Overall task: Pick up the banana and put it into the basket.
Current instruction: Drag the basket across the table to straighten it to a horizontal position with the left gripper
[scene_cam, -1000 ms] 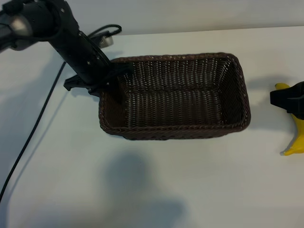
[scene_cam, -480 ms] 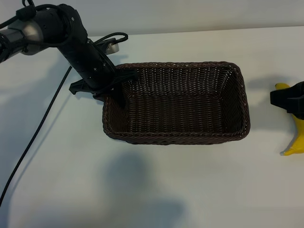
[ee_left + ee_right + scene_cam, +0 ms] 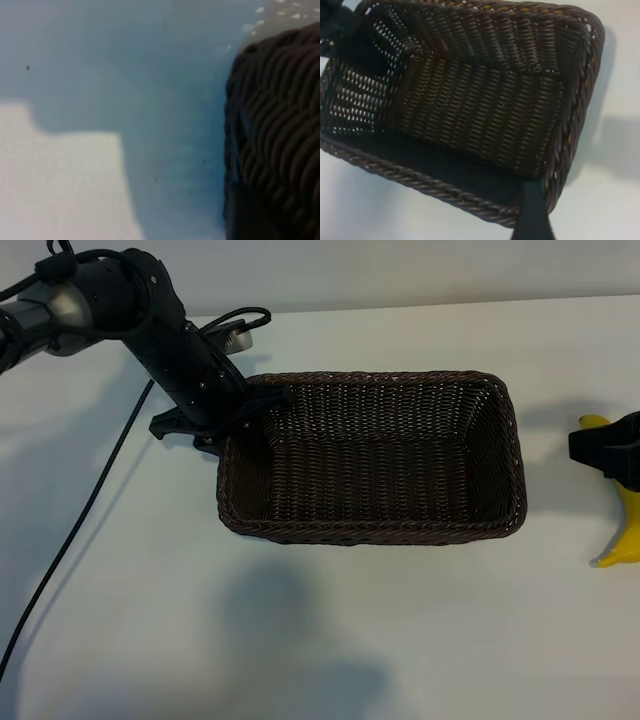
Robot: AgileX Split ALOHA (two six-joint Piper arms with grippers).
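Exterior view: bright-yellow curved banana (image 3: pixel 628 532) right of dark woven basket (image 3: pixel 505 465).

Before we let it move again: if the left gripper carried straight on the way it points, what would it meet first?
Most likely the basket: the left gripper angles steeply down at its left end wall, so it would meet the wicker there, though depth is unclear.

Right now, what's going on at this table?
The left pincer is at the left end of the basket, at its rim; whether it grips the wicker can't be told. The basket sits flat on the white table with nothing in it. The banana lies on the table to the basket's right, partly hidden by the right pincer over it. The banana is not in the basket yet.
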